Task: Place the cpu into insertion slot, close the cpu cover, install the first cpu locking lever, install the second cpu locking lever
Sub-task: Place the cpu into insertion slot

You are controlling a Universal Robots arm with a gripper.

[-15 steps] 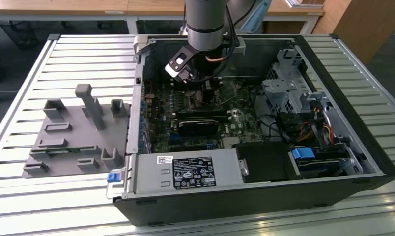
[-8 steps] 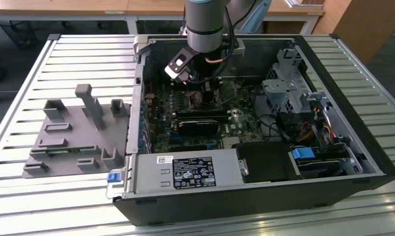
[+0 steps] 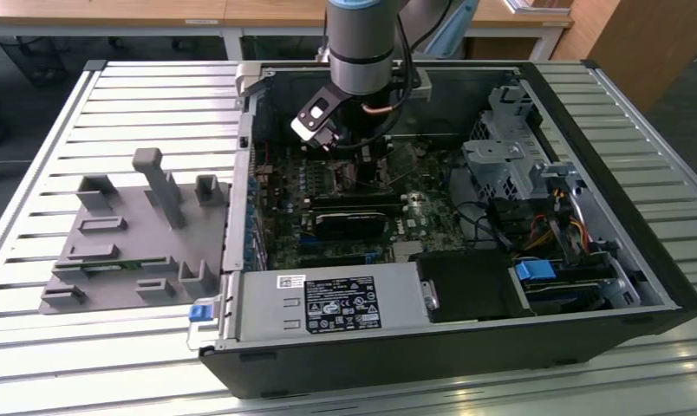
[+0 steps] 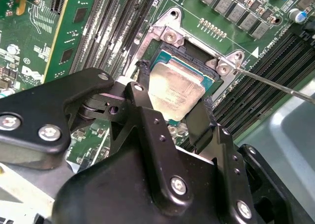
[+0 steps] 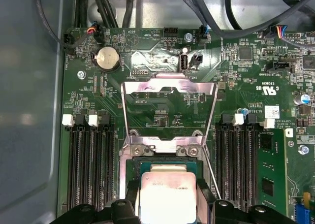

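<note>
The cpu (image 4: 174, 91) is square, with no long axis; its dull silver-tan face points up out of the board, and its edges run about parallel to the rim of the insertion slot (image 4: 209, 69). A thin green border shows around the metal face. It lies at the slot, but I cannot tell whether it is fully seated. The gripper (image 4: 172, 98) has its black fingers (image 4: 199, 120) pressed against two opposite edges of the chip, clasping it. Beyond it, in the first wrist view, the cpu cover (image 5: 170, 87) is swung back open over the green motherboard (image 5: 147, 56). A thin locking lever (image 4: 275, 83) sticks out beside the slot. In the exterior view the arm (image 3: 361, 43) reaches straight down into the open computer case (image 3: 441, 364).
</note>
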